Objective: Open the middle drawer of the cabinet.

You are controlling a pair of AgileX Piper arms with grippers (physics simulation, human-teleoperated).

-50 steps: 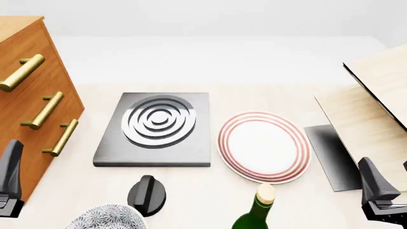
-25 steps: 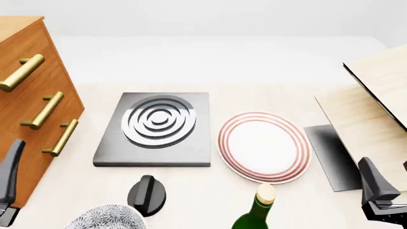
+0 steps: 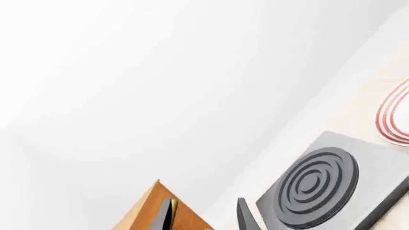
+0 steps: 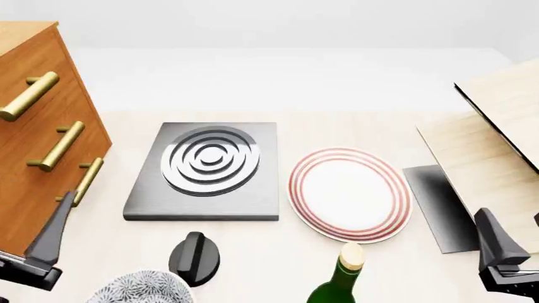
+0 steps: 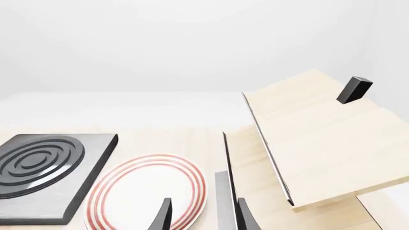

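Three brass-handled drawers front the cabinet point(image 4: 34, 136); middle drawer point(image 4: 52, 154) closed. Left hand point(image 4: 38, 252) released, below the cabinet's lowest handle, not touching. Right hand point(image 5: 203, 216) released, well apart, over the table point(image 4: 278, 252).

On the bench point(image 4: 354, 95) we note a grey hotplate point(image 4: 204, 169) with concentric rings, and just beside it, on its right, a red-rimmed white plate point(image 4: 349, 193). Nearer the camera we see a black knob point(image 4: 194, 257), a patterned bowl point(image 4: 141, 287) at the frame's edge, and a green bottle point(image 4: 341, 281). Pale wooden boards point(image 4: 497, 132) stand at the right, a dark sheet point(image 4: 438, 205) beside them.
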